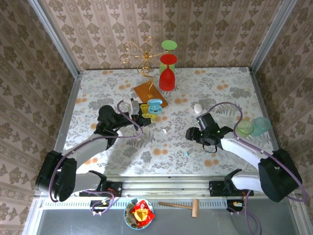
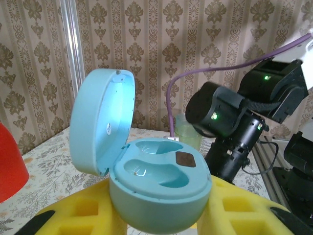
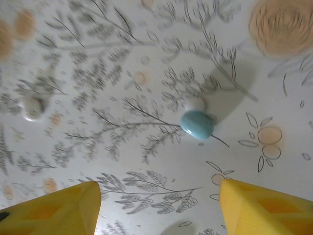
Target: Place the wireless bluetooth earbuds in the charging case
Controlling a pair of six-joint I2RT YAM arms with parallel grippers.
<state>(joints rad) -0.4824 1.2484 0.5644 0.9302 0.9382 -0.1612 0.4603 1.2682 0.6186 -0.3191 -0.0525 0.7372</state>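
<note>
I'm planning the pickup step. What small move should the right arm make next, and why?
Probably ease the right gripper down and forward so its open jaws straddle the light blue earbud, which lies on the table just beyond the tips. The left gripper holds the charging case open, with no earbud in its wells.

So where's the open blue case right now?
In the top view the open blue case sits near the table's middle, between the left gripper's yellow fingers, at the near corner of the brown board.
</note>
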